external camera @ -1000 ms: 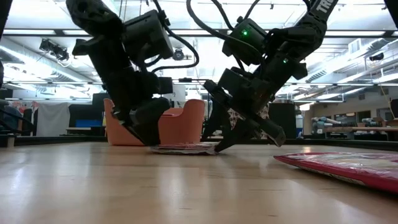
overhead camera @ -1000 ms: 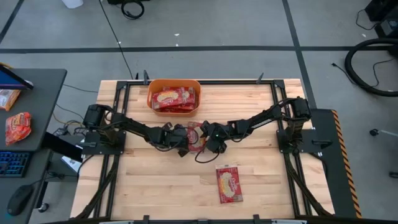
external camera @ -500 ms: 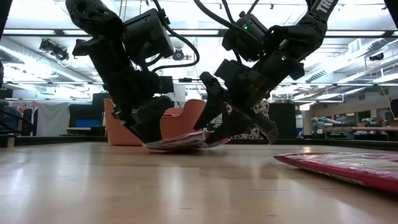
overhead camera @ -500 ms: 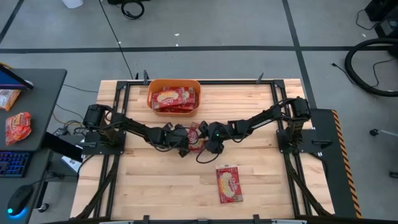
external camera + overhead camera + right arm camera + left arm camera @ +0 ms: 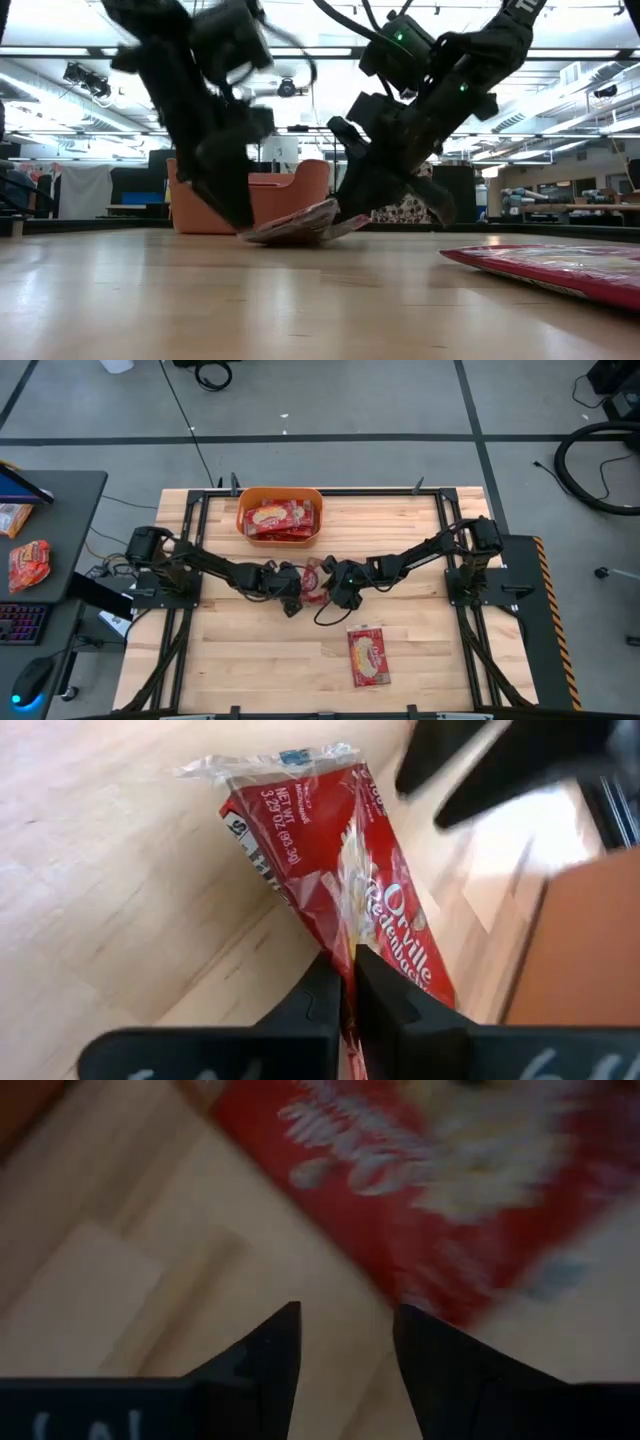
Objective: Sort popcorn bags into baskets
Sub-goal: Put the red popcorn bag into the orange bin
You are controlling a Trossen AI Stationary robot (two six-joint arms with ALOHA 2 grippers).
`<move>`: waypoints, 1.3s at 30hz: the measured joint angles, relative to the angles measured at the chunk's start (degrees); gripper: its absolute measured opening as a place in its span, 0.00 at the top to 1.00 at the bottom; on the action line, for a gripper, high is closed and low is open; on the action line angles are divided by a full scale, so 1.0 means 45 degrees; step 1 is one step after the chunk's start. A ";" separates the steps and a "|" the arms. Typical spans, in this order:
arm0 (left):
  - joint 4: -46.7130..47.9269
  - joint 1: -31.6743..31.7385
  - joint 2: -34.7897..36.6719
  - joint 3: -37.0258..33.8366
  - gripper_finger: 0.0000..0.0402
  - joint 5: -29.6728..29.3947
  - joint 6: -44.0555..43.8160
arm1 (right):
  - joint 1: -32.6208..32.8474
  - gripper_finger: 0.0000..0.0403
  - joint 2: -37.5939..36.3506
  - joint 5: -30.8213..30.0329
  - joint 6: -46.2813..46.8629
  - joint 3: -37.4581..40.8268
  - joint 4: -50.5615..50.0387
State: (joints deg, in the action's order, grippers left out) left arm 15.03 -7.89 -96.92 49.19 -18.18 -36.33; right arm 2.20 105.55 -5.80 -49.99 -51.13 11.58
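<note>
The right gripper [image 5: 347,982] has just snapped its fingers together on the edge of the popcorn bag [image 5: 316,580] at mid-table; a second ago those fingers stood wide apart around it, and now the right wrist view shows them pinching a fold of the red packet between them. The bag no longer lies flat as it did; from the low view [image 5: 298,224] its right side is tilted up off the wood while the left edge looks to be still on the table, just in front of the basket. The left gripper [image 5: 345,1335] is just beside the bag's left side, its fingers parted with nothing between them, and it has risen a little, blurred in the low view as it moves; I take it that it was steadying the packet and is now handing the job over.

The orange basket [image 5: 242,510] stands at the far edge of the table with several packets already inside; a second popcorn bag [image 5: 367,654] lies flat on the near right part of the table, untouched. To my eye the grasp is made, and what remains is the lift and the carry to the basket.
</note>
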 joint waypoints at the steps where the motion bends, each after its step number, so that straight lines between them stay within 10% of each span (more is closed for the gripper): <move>1: 0.0028 -0.0082 0.0354 0.0000 0.59 -0.0049 0.0327 | 0.0055 0.95 -0.0160 -0.0218 0.0269 0.0000 -0.0219; 10: -0.0293 -0.0929 0.3377 0.0012 0.58 -0.0332 0.2413 | -0.0202 0.95 -0.2356 0.0621 0.3684 -0.1178 -0.4164; 24: -0.2117 -0.1582 0.3540 0.0010 0.30 -0.2691 0.5316 | -0.0481 0.95 -0.2685 0.2069 0.7471 -0.4564 -0.8161; 39: -0.2498 -0.1572 0.3540 0.0010 0.74 -0.2202 0.5546 | -0.0506 0.91 -0.2685 0.4115 1.1964 -0.5071 -0.8174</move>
State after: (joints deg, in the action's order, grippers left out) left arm 3.79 -14.96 -80.99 49.23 -28.09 -11.38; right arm -0.08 93.47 12.72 3.85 -73.95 -25.21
